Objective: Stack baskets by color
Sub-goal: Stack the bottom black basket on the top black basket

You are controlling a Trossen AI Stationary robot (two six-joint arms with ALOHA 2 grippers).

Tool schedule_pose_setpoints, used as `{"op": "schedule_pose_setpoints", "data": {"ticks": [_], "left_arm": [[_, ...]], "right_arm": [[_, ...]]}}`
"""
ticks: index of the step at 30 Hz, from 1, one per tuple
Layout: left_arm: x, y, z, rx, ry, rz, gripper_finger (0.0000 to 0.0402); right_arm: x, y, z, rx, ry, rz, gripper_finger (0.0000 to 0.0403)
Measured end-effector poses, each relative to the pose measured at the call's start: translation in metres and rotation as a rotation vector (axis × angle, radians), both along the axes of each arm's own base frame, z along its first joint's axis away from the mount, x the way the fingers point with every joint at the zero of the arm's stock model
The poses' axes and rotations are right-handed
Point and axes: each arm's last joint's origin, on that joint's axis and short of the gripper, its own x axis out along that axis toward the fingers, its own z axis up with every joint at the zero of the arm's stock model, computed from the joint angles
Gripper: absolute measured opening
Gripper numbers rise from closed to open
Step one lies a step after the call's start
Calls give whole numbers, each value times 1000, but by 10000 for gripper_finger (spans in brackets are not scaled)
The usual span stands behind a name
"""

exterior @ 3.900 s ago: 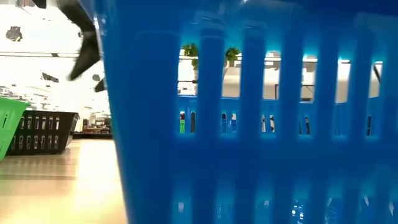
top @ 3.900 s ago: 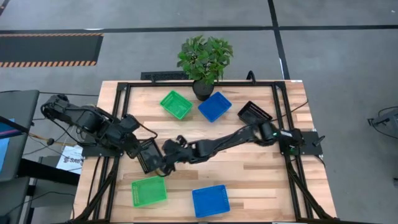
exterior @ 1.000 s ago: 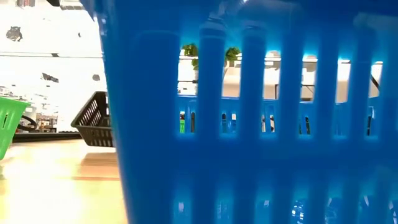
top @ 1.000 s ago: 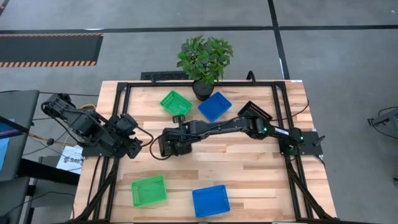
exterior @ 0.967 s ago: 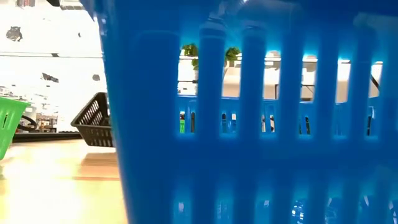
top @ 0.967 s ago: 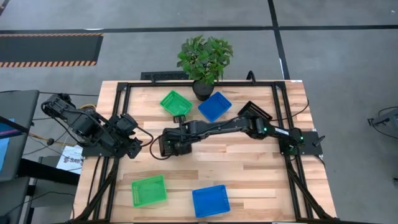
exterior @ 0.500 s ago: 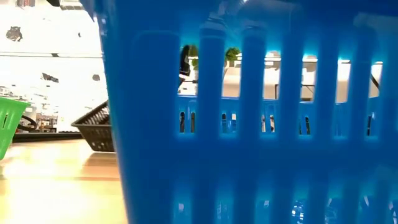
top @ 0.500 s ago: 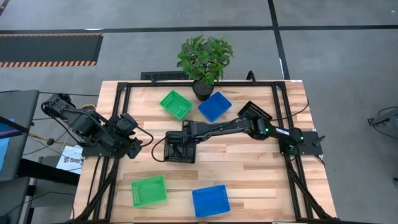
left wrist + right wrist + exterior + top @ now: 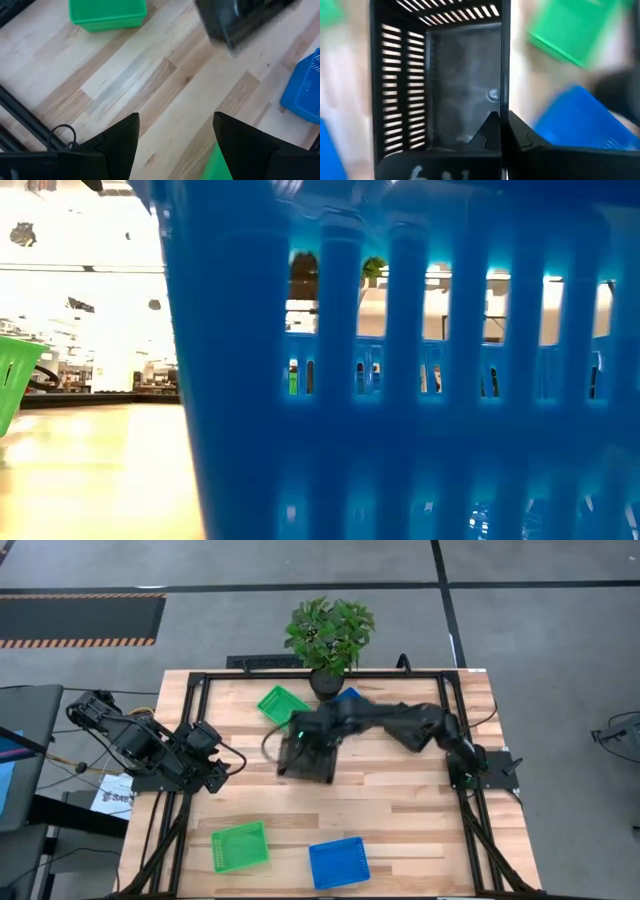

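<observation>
My right gripper (image 9: 318, 743) hangs over the table's middle, shut on a black basket (image 9: 303, 760), which shows from inside in the right wrist view (image 9: 440, 85). My left gripper (image 9: 175, 145) stands open at the table's left side, holding nothing. On the far side, a green basket (image 9: 283, 706) and a blue basket (image 9: 350, 694) lie on their bottoms, the blue one partly hidden by my right arm. A second green basket (image 9: 240, 846) and a second blue basket (image 9: 338, 863) lie near the front edge. My right gripper holds the black basket by the rim of one side wall (image 9: 505, 95), with one finger inside the basket and one outside. The fingers come from above, pointing steeply down. The basket hangs below them, clear of the table, its open side up.
A potted plant (image 9: 330, 635) stands at the table's far edge, close behind the two far baskets. The near blue basket fills most of the low view (image 9: 400, 380). Bare wood lies between the far and near baskets (image 9: 380, 800).
My right gripper has risen and gone toward the table's far and right edges, rolling as it went. It carries the black basket, which stood on the table's middle left and now hangs clear, higher up. The basket has left the low view.
</observation>
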Motion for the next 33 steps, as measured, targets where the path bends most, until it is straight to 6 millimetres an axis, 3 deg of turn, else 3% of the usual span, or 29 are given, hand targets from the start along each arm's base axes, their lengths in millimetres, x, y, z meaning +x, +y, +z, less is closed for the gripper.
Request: {"op": "schedule_pose_setpoints", "data": {"ticks": [8, 13, 17, 23, 28, 33], "left_arm": [[0, 0, 0, 5, -7, 10, 242], [1, 1, 0, 21, -28, 36, 242], [1, 2, 1, 51, -57, 61, 242], [5, 4, 2, 53, -92, 90, 242], [10, 11, 3, 56, -105, 119, 242], [19, 21, 5, 63, -130, 154, 242]], "right_arm": [[-73, -33, 48, -28, 55, -109, 6], [-144, -41, 62, -21, 34, -227, 6], [-200, -41, 55, -20, -71, -371, 6], [-271, -43, 26, 13, -222, -596, 6], [-303, -49, 5, 20, -246, -725, 5], [-317, -59, -2, 37, -209, -723, 5]]}}
